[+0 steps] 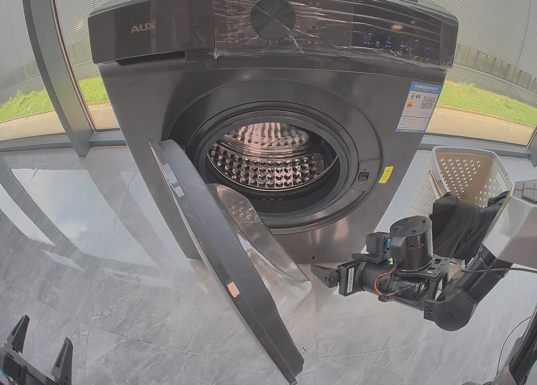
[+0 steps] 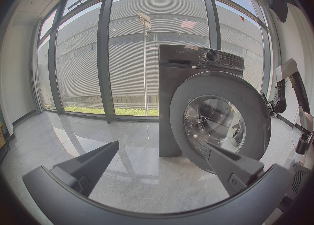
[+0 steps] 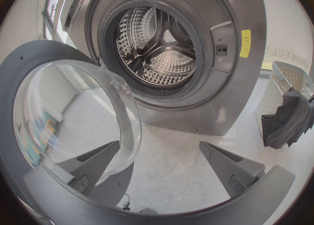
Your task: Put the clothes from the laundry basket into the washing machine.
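Left tool [image 2: 158,144], right tool [image 3: 158,144] both released; blue-labelled washing machine [image 1: 156,89] open; clothes [image 1: 456,224] over basket [image 1: 470,170]

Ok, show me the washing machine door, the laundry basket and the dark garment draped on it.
Washing machine door [image 3: 75,114]: right wrist view, on its glass bulge.
Laundry basket [image 1: 470,172]: head view, on its perforated inner wall.
Dark garment [image 3: 287,121]: right wrist view, on its hanging folds.

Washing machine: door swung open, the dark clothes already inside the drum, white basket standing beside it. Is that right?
Not quite. The drum is empty; the dark clothes hang over the rim of the white basket, as the right wrist view shows. The door is open, as stated.
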Motion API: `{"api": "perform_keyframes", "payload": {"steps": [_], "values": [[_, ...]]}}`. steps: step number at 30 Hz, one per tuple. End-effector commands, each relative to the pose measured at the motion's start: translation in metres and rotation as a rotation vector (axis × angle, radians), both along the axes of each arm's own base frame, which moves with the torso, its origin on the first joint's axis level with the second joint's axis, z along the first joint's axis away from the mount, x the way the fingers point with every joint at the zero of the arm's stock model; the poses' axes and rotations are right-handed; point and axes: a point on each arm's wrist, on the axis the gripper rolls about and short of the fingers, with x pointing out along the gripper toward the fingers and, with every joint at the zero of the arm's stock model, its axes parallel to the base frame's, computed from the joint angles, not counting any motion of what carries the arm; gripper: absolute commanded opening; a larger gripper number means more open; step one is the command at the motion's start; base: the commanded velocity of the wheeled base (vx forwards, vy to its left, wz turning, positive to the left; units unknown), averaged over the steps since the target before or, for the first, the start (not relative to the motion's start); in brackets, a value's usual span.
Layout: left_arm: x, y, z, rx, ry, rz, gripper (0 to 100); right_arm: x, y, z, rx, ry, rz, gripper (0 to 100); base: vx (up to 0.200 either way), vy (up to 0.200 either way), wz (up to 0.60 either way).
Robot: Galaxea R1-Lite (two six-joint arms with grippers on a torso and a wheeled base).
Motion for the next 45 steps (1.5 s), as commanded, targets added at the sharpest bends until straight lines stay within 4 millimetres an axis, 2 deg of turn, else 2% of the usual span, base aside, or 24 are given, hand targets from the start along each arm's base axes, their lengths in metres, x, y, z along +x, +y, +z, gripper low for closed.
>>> {"api": "perform_keyframes", "payload": {"steps": [1, 12, 23, 28, 36, 42, 45], "values": [[0.000, 0.000, -0.005, 0.000, -0.002, 0.000, 100, 0.001, 0.007, -0.011, -0.017, 0.021, 0.017, 100, 0.000, 0.000, 0.00], [0.000, 0.000, -0.005, 0.000, -0.002, 0.000, 100, -0.027, 0.033, -0.011, 0.005, 0.009, 0.141, 100, 0.000, 0.000, 0.00], [0.000, 0.000, -0.005, 0.000, -0.001, 0.000, 100, -0.009, 0.036, -0.008, 0.044, -0.051, 0.113, 100, 0.000, 0.000, 0.00], [0.000, 0.000, -0.005, 0.001, -0.002, 0.000, 100, 0.002, 0.036, -0.011, 0.044, -0.059, 0.097, 100, -0.120, 0.000, 0.00], [0.000, 0.000, -0.005, 0.001, -0.002, 0.000, 100, -0.001, 0.040, -0.025, 0.020, -0.030, 0.120, 100, 0.000, 0.000, 0.00], [0.000, 0.000, -0.005, 0.001, -0.002, 0.000, 100, -0.020, 0.061, -0.024, 0.036, -0.034, 0.199, 100, 0.000, 0.000, 0.00], [0.000, 0.000, -0.005, 0.001, -0.002, 0.000, 100, -0.018, 0.062, -0.020, 0.057, -0.056, 0.195, 100, 0.000, 0.000, 0.00]]}}
